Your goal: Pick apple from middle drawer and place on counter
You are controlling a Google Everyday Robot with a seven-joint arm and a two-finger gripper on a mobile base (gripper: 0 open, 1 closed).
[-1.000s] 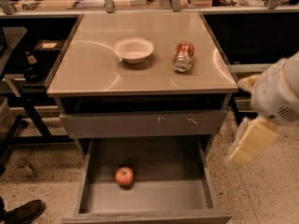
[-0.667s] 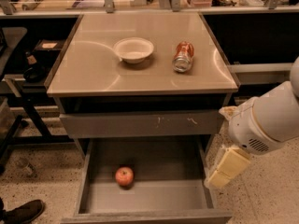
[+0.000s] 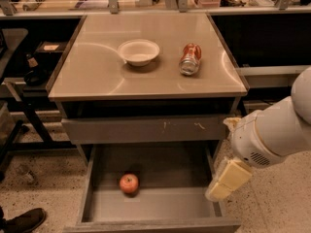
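While the apple [image 3: 129, 183] lies left of centre in the open drawer [image 3: 160, 205], the gripper [image 3: 221, 186] hangs over its right wall — likely poised to reach in — holding nothing; how open, I cannot tell.

Arm [image 3: 278, 130] cropped at right edge, claw [image 3: 227, 179] by the middle drawer [image 3: 165, 204]

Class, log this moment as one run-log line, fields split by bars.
gripper: at right wall of middle drawer, apart from apple | apple: on drawer floor, ungrasped | counter: white bowl, soda can
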